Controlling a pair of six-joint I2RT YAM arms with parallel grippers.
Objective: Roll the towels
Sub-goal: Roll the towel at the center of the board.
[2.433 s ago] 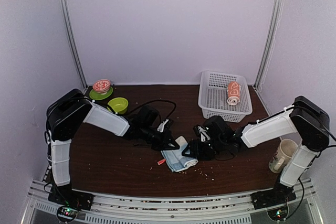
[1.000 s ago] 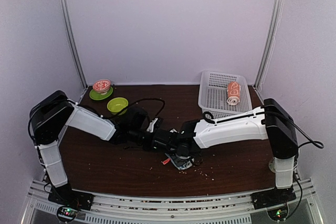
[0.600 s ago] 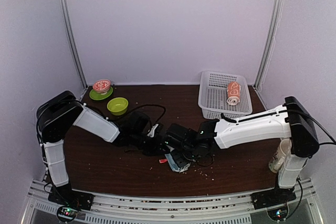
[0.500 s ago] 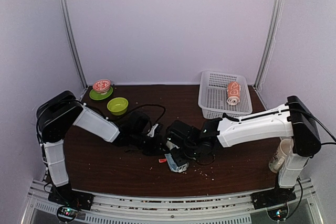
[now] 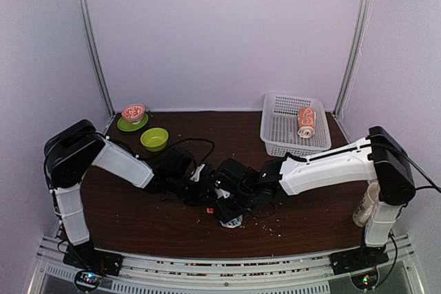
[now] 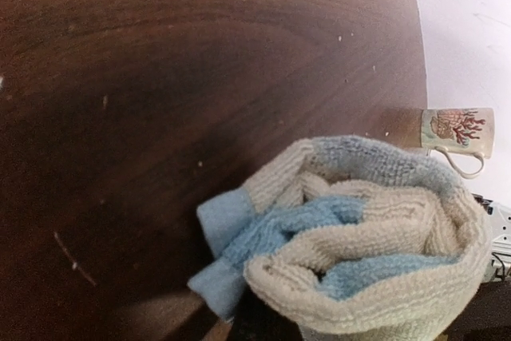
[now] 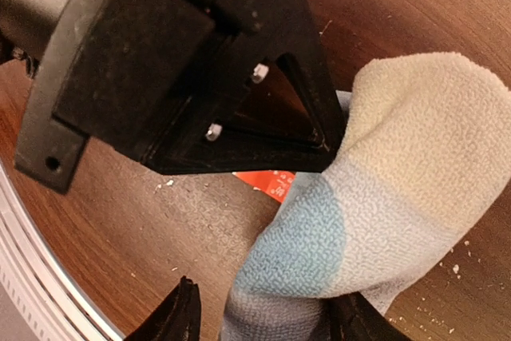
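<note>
Care is called for at the release. The light-blue towel is already wound into a short, fat roll at the front middle of the counter, and nothing but its own weight will keep it together. The right gripper is spread wide, with a finger on each side of the roll and no pressure on it. The left gripper is closed tight with its tips at the roll's end; whether a fold is pinched between them cannot be told.

In the left wrist view a loose corner is seen sticking out of the coil. It is judged that this corner should be tucked underneath before either arm is raised. The left tips would best be drawn out along the roll's axis, not sideways, so that the coil is not dragged open.

The orange towel lies rolled in the white basket at the back right, so the blue one is taken to be the last. Little room is left between the roll and the counter's front edge. Open wood is available behind it and to the left. A mug stands at the far right edge beside the right arm, and a green bowl is well apart at the back left. A red tag lies just beside the roll.
</note>
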